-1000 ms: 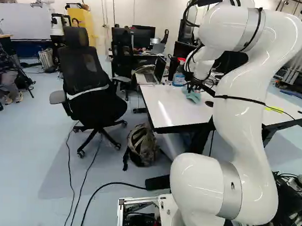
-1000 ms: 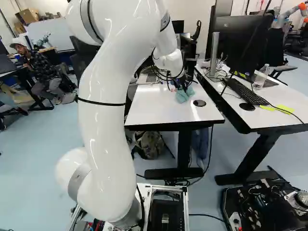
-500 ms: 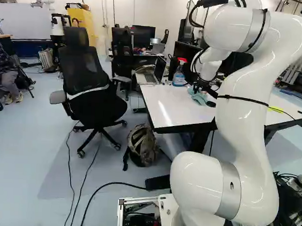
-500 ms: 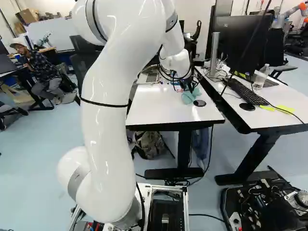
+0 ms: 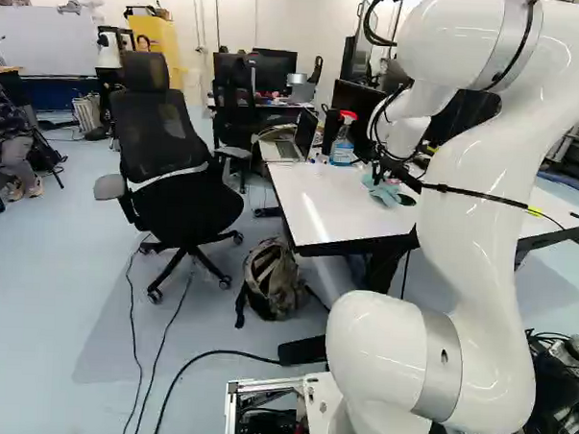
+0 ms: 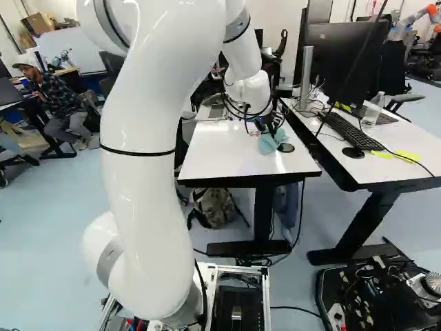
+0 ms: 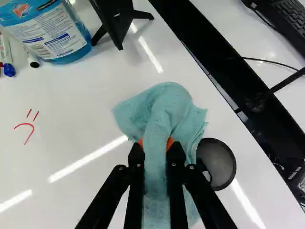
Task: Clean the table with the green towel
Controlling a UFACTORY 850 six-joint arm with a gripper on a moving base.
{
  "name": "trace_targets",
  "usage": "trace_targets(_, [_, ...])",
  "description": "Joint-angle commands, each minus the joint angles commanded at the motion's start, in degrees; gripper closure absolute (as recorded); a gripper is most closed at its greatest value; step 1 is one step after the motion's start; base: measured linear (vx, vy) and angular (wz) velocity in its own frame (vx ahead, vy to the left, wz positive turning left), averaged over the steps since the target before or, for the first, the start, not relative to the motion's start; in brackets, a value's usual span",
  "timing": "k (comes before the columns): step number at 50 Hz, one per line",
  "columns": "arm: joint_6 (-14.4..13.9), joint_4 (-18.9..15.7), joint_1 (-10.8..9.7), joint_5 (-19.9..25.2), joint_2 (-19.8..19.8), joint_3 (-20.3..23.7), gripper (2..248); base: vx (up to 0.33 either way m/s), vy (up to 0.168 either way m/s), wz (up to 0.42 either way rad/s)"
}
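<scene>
The pincer (image 6: 270, 131) is clamped on the towel (image 7: 167, 109); its orange pads (image 7: 170, 142) bear on the cloth from both sides, with a thick fold running between them. The towel lies bunched on the white table (image 6: 224, 153), its far part spread out ahead of the fingers; the arm (image 5: 471, 244) reaches out over the surface to it.

Just beside the towel sits a round black disc (image 7: 217, 164) with a grey centre; the two touch. Red marks (image 7: 28, 128), an arc with two short strokes by it, are present on the tabletop, well apart from the cloth. Farther along stands a spray bottle (image 5: 342, 150), upright, with blue liquid inside; a black stand (image 7: 114, 19) is close by it, and capped markers (image 7: 7, 57) lie on its other side; an open laptop (image 5: 298, 140) is at the table's far end.

In the right base view, a second table (image 6: 386, 172) adjoins; it carries a monitor (image 6: 344, 62), a black keyboard (image 6: 351, 131), a clear bottle (image 6: 373, 110) and yellow notes (image 6: 406, 156).
</scene>
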Motion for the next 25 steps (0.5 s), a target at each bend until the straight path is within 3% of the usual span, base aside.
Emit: trace_targets(25, [0.0,0.0,3.9,0.0,2.3,3.0,197,0.000,0.000,0.000])
